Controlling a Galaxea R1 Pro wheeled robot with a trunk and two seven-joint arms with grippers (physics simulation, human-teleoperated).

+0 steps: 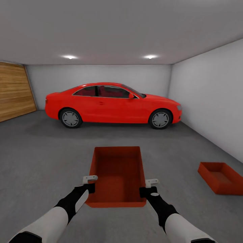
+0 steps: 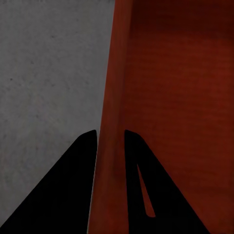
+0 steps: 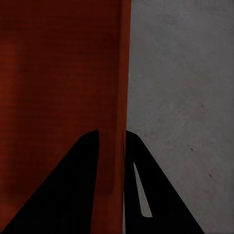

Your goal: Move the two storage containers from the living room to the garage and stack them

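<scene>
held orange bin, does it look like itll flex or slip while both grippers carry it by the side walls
The held bin probably stays fairly stiff: its walls look straight though the left gripper and right gripper pinch opposite rims. It is empty, so likely light. The plain smooth walls could slip, since only thin fingertips clamp each wall.

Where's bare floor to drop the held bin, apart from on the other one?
Wide bare concrete floor runs between the held container and the red car, and off toward the wooden door. A bare strip separates it from the second container. Tightest spot: that container sits near the white side wall.
</scene>
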